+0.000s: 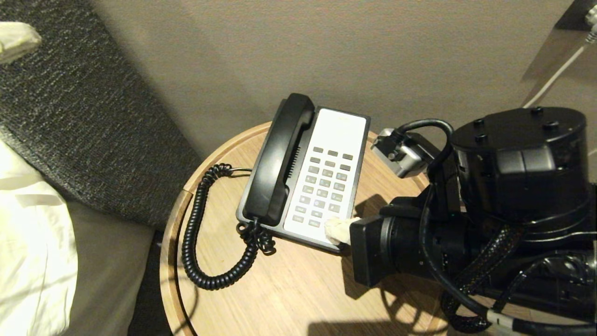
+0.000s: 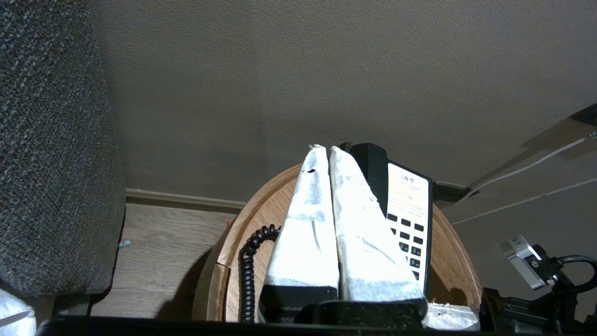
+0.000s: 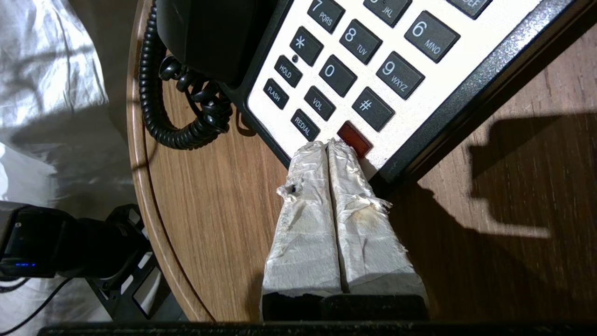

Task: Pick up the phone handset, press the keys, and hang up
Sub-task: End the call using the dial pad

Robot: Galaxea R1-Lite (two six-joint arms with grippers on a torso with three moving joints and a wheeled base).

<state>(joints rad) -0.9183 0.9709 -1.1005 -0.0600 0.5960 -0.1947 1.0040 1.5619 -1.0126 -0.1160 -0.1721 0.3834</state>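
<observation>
A: Phone handset (image 1: 280,158) lies cradled on the base's left, coiled cord (image 1: 205,242) trailing nearer.
B: Right pincer (image 1: 336,230), fingers together, sits at the keypad's (image 1: 326,182) near edge; it risks nudging the base (image 1: 347,247) across the desk (image 1: 298,289).

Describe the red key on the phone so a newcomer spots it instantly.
Start at the round wooden side table and find the black desk phone with white keypad panel. At that panel's near corner sits a small red rectangular key, below the "#" key; every neighbouring key is dark grey.
</observation>
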